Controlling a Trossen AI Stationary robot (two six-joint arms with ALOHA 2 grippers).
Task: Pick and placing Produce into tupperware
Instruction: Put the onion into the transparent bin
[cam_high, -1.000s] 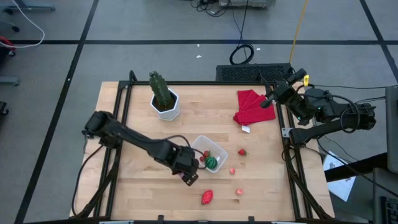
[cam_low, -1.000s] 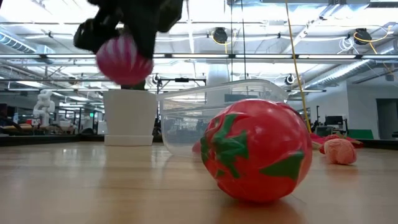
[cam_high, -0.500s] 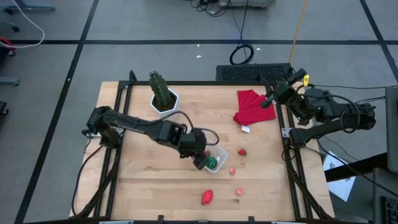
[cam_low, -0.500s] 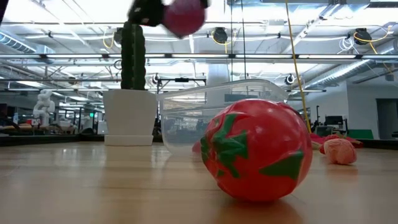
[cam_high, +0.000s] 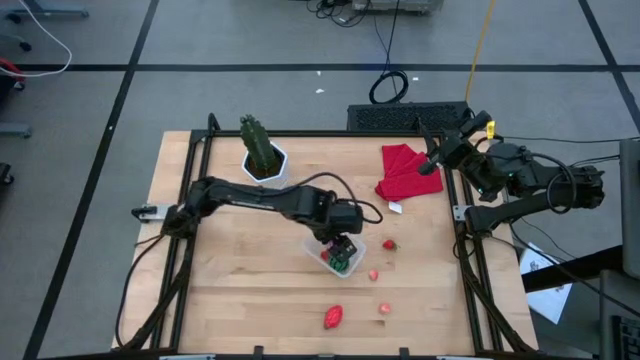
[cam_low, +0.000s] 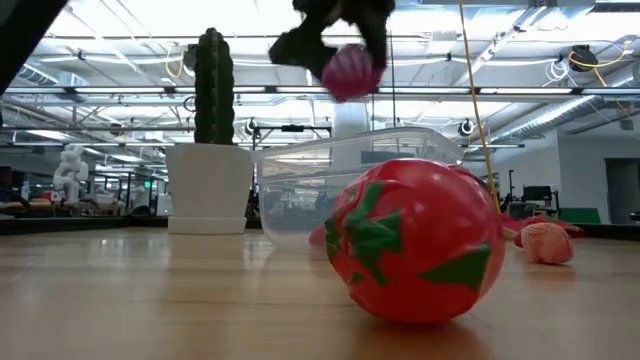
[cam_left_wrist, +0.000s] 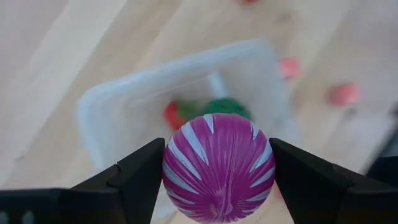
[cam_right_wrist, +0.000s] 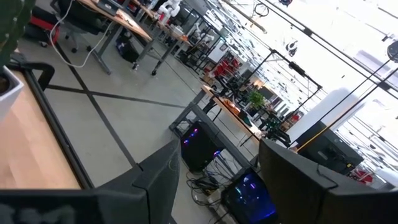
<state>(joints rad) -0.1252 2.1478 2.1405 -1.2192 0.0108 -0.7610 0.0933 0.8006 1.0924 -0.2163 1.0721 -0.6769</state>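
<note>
Left wrist view told the story best: my left claw was clamped on the purple ridged piece, one finger on each side, and the tupperware sat right below it, filling the middle of that frame with the green melon and a red berry already inside.

What worried me was the drop. That purple piece was round and smooth-looking, and the tub was small and already part full, so I figured that if I let go from that height it could bounce off the melon or clip the rim and roll out across the desk. The tub also looked light, so a low pass with my claw could have shoved it sideways.

In the high view my left claw hung over the tupperware just right of the frame's centre. In the low view the purple piece was up near the top middle, clearly above the tub's rim, not touching it.

Other produce was outside the tub: a big red strawberry-looking piece near the bottom centre of the high view and small berries to the tub's right.

My right claw was parked at the desk's upper right edge by the red cloth, fingers apart, holding nothing.
</note>
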